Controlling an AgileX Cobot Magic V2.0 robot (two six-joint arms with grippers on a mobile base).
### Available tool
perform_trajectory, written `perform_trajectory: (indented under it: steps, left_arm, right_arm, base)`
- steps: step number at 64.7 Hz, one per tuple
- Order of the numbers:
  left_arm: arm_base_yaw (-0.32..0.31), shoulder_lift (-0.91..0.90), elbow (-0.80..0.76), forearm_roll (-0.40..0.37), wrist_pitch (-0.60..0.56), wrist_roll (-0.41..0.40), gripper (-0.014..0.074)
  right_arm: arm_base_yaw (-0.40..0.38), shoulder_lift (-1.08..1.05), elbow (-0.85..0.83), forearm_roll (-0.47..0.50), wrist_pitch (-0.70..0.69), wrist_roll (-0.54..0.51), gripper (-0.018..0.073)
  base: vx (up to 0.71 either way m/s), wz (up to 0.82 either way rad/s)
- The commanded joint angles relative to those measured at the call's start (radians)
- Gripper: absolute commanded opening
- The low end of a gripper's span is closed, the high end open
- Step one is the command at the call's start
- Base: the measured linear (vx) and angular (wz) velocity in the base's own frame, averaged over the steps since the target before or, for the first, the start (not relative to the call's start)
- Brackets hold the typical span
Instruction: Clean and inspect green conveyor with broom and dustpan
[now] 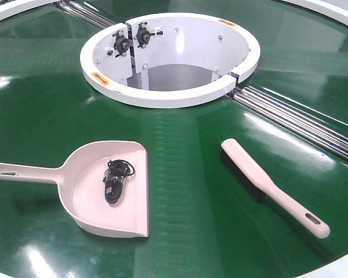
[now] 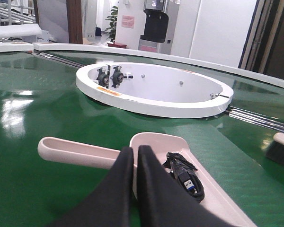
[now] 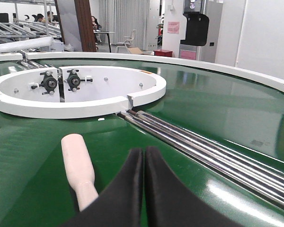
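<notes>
The dustpan [image 1: 107, 188] lies nearest the front edge of the green conveyor [image 1: 191, 150], on the left side of the belt, its wide mouth turned toward the right and its long handle reaching out toward the left edge, the slot hole near the handle's tip. Inside its scoop rests a coiled black cable [image 1: 116, 178]. To the right, well apart from the dustpan, the broom [image 1: 274, 186] lies flat on the belt at a slant, its brush end pointing toward the middle of the conveyor and its tapered handle with the slot hole pointing toward the front right edge; dark bristles show along its left side. Behind both, in the middle of the belt, stands the white ring opening [image 1: 162, 95], with two black bearing mounts [image 1: 130, 38] bolted to its inner wall. Silver rollers [image 1: 301, 119] run from the ring's right side toward the right edge. The left gripper [image 2: 135, 153] is held back in front of the dustpan, its black jaws pressed together with nothing between them. The right gripper [image 3: 143, 153] is held back in front of the broom, its jaws likewise closed and empty.
</notes>
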Motion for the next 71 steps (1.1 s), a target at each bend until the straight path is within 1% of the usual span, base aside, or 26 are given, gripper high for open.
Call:
perform_trajectory:
  steps: [1,71]
  left_arm:
    - [0.0,-0.014,0.01,-0.008,-0.069,-0.003,-0.0006]
    - [0.0,-0.014,0.009,-0.008,-0.069,-0.003,-0.0006]
  right_arm:
    - [-0.006,-0.016,0.005,-0.003,-0.067,0.002,-0.0008]
    - [-0.006,-0.015,0.005,-0.004,-0.069,0.002,-0.0008]
  base:
    - [0.0,0.0]
    - [0.0,0.0]
